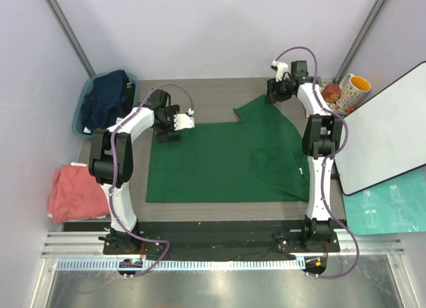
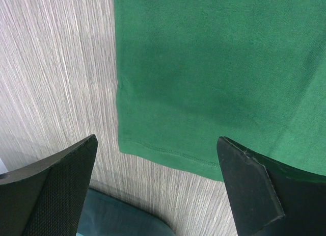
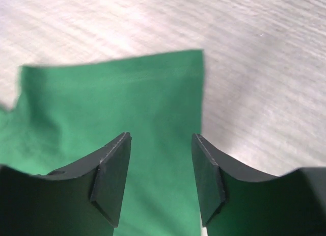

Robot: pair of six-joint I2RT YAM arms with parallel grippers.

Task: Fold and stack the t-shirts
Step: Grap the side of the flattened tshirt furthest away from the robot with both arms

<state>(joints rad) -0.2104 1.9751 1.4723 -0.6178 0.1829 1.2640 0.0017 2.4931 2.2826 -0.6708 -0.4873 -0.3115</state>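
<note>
A dark green t-shirt [image 1: 219, 165] lies spread flat across the table's middle, one sleeve [image 1: 256, 112] reaching toward the far right. My left gripper [image 1: 166, 132] hovers open over the shirt's far left corner; in the left wrist view the hem corner [image 2: 132, 144] lies on the table between the wide-apart fingers of the gripper [image 2: 158, 187]. My right gripper [image 1: 276, 93] hangs above the sleeve end. In the right wrist view its jaws [image 3: 160, 169] stand apart with the sleeve [image 3: 127, 98] lying below, not pinched. A navy t-shirt [image 1: 106, 98] fills the tub. A salmon-pink t-shirt [image 1: 76, 191] lies at the left.
The teal plastic tub [image 1: 85, 95] stands at the far left corner, its rim [image 2: 122, 218] to the left of my left fingers. A patterned mug [image 1: 356, 88], a white board [image 1: 386, 142] and a teal printed sheet [image 1: 393, 208] sit to the right of the table.
</note>
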